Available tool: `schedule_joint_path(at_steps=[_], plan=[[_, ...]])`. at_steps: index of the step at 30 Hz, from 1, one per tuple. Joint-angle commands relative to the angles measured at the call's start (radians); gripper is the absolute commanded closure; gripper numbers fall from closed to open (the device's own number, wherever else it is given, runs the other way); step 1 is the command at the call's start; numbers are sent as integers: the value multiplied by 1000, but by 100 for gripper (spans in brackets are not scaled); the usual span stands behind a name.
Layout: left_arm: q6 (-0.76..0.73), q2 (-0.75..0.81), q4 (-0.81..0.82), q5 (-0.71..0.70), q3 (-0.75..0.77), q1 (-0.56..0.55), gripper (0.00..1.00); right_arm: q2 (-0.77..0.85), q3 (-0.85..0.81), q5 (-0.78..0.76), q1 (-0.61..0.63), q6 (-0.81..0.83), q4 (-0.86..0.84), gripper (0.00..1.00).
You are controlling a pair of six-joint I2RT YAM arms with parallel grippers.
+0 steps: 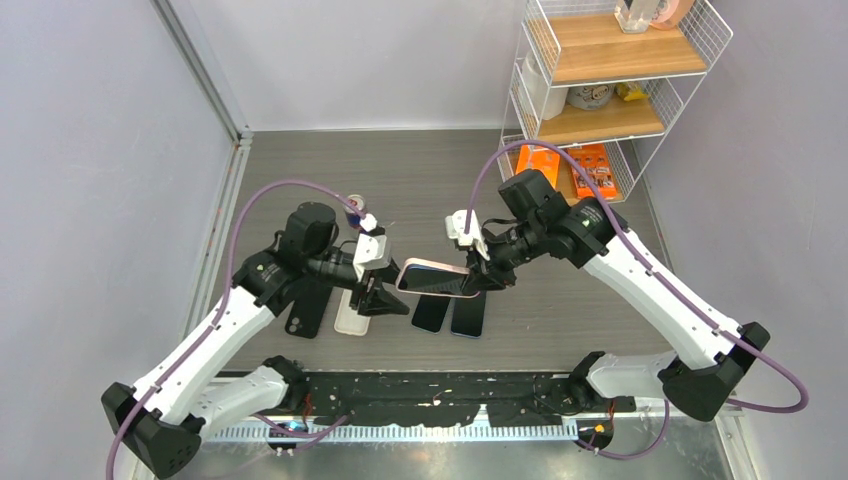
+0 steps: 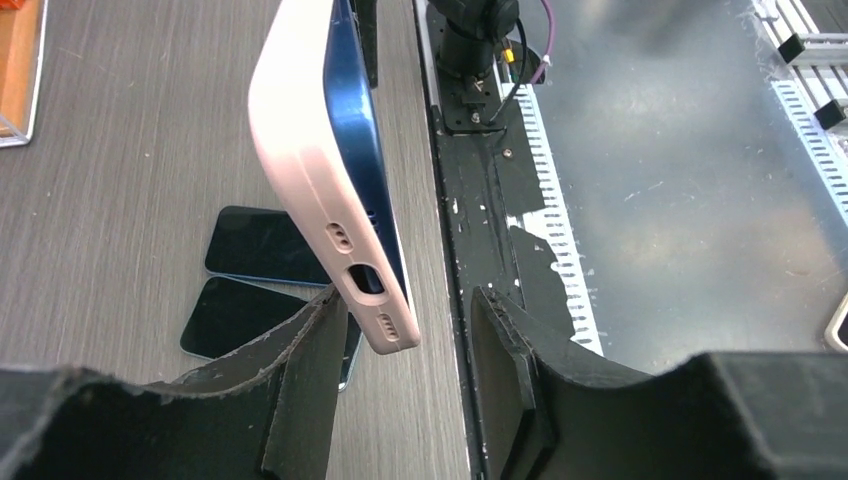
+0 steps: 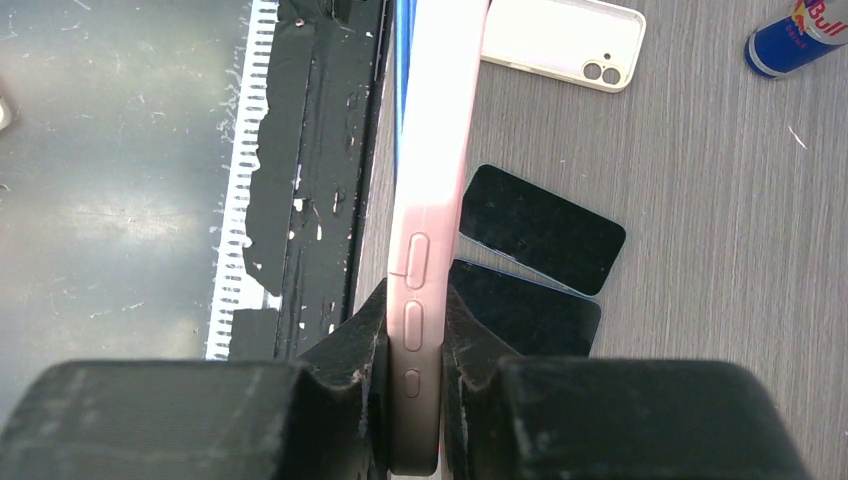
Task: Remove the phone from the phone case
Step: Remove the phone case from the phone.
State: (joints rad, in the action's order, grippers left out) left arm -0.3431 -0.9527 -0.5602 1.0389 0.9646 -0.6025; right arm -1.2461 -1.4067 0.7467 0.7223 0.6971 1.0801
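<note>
Grey wood-grain bench point(image 1: 420, 170) fills most of the top view, with a wire shelf rack point(image 1: 610, 60) at its far right corner. Both arms reach in toward the middle.

The right claw point(image 3: 415, 320) is clamped on the phone case point(image 1: 432, 276), a pale pink one, one finger on each face and the side buttons showing between them. It holds the case off the bench, between the two claws and above the loose phones. The phone point(image 2: 355, 110), blue-edged, sits inside the case – not out yet.

The left claw point(image 2: 412, 310) is at the case's bottom end, the end with the port cutout. Its jaws stand apart w/ that end between them. One finger looks to be touching the case edge, though the angle is poor. The other finger is clear of it.

On the bench under the case lie two dark phones point(image 1: 430, 312) point(image 1: 468, 315) side by side, with a narrow gap between them. To the left of them is an empty white case point(image 1: 352, 312), then a black slab point(image 1: 303, 315) – phone or case, can't tell.

A small blue drinks can point(image 3: 795, 35) stands behind the left arm.
</note>
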Motion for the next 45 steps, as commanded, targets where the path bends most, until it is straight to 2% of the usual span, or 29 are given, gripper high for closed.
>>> schedule_joint_path(at_steps=[1, 22, 23, 27, 28, 35, 45], plan=[[-46, -13, -27, -13, 39, -14, 49, 1, -54, 58, -6, -13, -42, 95], [-2, -38, 50, -19, 33, -25, 67, 2, -29, 66, -10, -13, -51, 95], [-2, -38, 52, -17, 33, -25, 69, 2, -28, 68, -10, -13, -52, 95], [-12, -43, 62, 0, 24, -26, 97, 1, -24, 81, -13, -11, -53, 95], [-22, -42, 62, 6, 21, -26, 100, 1, -23, 83, -15, -9, -53, 95], [-237, -47, -32, 34, 30, -26, 100, 1, -11, 136, -17, 48, -12, 95], [-601, -132, -289, 55, 162, -26, 100, -16, -19, 224, -17, 141, 77, 95]])
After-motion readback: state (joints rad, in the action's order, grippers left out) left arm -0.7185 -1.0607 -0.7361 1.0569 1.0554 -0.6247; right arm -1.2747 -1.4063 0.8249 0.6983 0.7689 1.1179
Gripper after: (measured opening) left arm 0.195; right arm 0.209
